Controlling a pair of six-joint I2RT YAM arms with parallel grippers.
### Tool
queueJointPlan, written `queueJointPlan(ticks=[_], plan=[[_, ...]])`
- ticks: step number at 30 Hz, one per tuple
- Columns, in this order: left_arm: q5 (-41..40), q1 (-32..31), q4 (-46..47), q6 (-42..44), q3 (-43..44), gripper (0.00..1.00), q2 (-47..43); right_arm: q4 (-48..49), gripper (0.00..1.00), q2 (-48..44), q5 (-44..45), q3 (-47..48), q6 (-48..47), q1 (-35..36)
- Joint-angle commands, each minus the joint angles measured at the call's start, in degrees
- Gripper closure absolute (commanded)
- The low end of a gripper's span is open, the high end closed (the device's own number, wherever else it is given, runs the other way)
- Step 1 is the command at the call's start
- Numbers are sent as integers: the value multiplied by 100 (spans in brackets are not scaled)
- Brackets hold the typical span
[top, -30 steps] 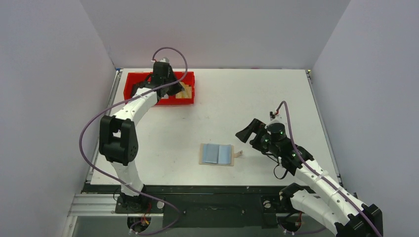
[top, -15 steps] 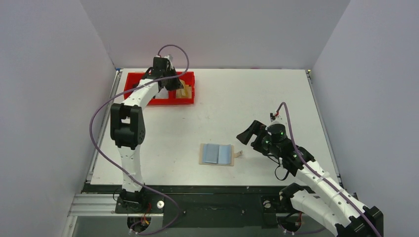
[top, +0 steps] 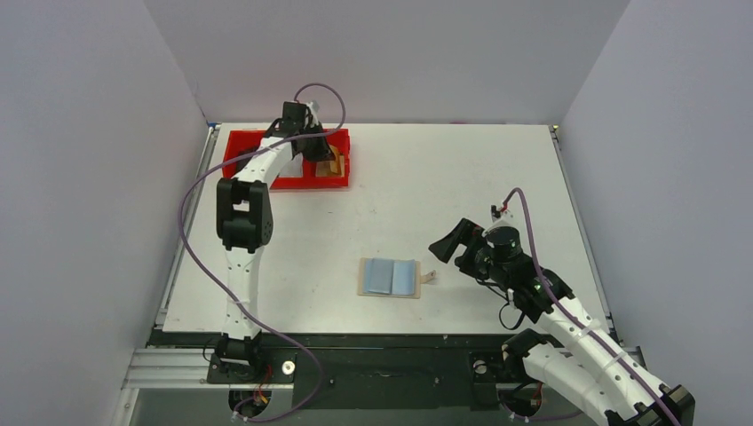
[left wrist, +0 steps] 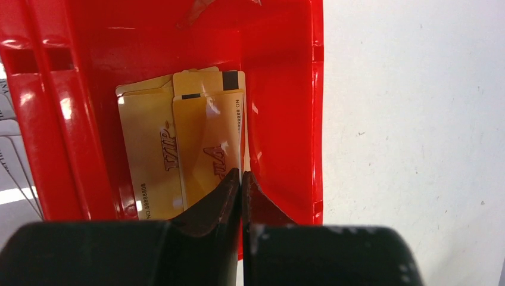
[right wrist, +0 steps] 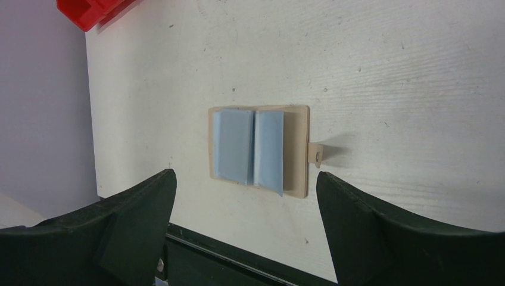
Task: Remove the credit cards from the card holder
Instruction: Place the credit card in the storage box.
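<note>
My left tool [left wrist: 240, 174] is pressed fully closed just over the gold VIP cards [left wrist: 172, 149] in the red tray [left wrist: 280, 119], while my right tool [right wrist: 245, 174] gapes wide, the tan card holder [right wrist: 296, 149] lying open on the desk [right wrist: 387, 89] straight ahead, pale blue sleeves [right wrist: 232, 146] inside.

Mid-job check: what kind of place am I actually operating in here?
Most likely a robot lab test cell: plain grey walls box in a white table, and the left arm and right arm are bolted to a metal frame at its near edge.
</note>
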Motion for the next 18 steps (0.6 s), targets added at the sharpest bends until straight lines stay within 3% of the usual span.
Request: queueJointPlan(ticks=[1,4,6,13,18], plan=[[267,47,-305,179,598,89,134,-39,17,-99,167,160,-83,54],[178,63,-366,200,661,70,31,-37,17,-82,175,178,-87,58],[57,88,-466,241,716,63,-60,-33,17,-46,175,200,-96,54],[-257,129,-696,420,694,55,-601,-33,17,127,245,204,-122,83],[-418,109,-667,281,187,51,-1214,-19,17,302,406,279,-161,258]])
